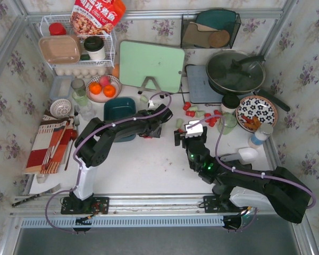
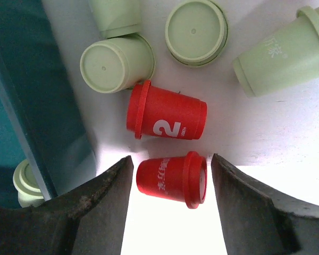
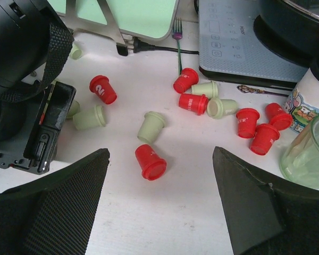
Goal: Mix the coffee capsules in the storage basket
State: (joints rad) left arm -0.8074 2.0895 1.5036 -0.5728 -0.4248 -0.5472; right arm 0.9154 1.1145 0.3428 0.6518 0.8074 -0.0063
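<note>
The white table [image 1: 149, 170] carries red and green coffee capsules [image 1: 190, 113] scattered mid-frame, the teal storage basket [image 1: 119, 110] just left of them, and a striped cloth [image 1: 42, 143] at far left.

The bright red tapered plastic capsules [image 2: 171, 179] and the pale green tapered plastic capsules [image 2: 116, 62] are looking smooth and mostly matt, the red ones carrying white print, while the shallow dark teal plastic tub [image 2: 37, 101] is giving off a soft sheen. The left gripper [image 2: 170, 166] is showing dark, grainy matt fingers [image 2: 90, 212], and the right gripper [image 3: 160, 151] is showing black fingers [image 3: 58, 212] with a fine mesh-like texture. The smooth white table top [image 3: 165, 223] is reflecting light faintly, and the round glass pot lid [image 1: 235, 71] is shining glossily
</note>
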